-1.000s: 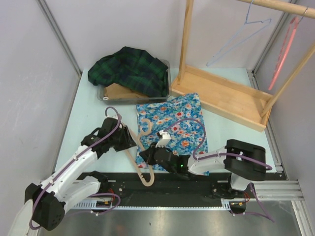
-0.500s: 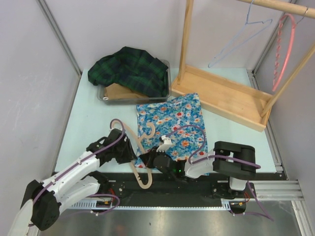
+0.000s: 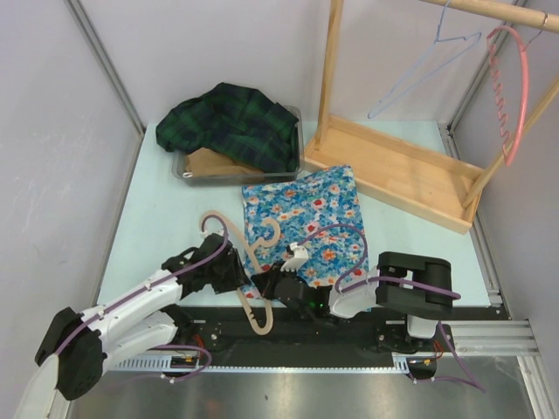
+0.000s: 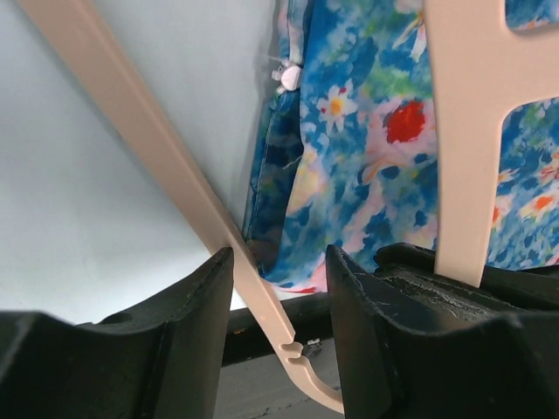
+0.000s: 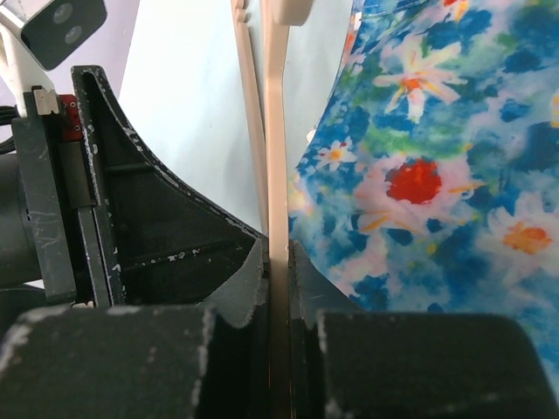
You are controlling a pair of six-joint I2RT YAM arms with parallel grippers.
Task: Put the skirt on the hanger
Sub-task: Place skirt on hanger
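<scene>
The blue floral skirt (image 3: 306,205) lies flat on the table, also filling the left wrist view (image 4: 367,131) and the right wrist view (image 5: 437,175). A beige plastic hanger (image 3: 251,262) lies across the skirt's near-left corner, hook (image 3: 210,218) pointing right. My right gripper (image 3: 267,284) is shut on one flat strip of the hanger (image 5: 276,131), pinched between its pads (image 5: 277,253). My left gripper (image 3: 234,272) stands open around the hanger's slanted arm (image 4: 157,148), which passes between the fingers (image 4: 279,262) close to the left one.
A tray (image 3: 185,171) at the back holds a dark green plaid cloth (image 3: 231,122) and a brown board. A wooden rack (image 3: 393,166) stands at the back right, with a lilac wire hanger (image 3: 424,65) and a pink hanger (image 3: 515,87) on its rail.
The left gripper has drawn nearer the table's front edge. The hanger has shifted with it. The pink hanger on the rail has swung round.
</scene>
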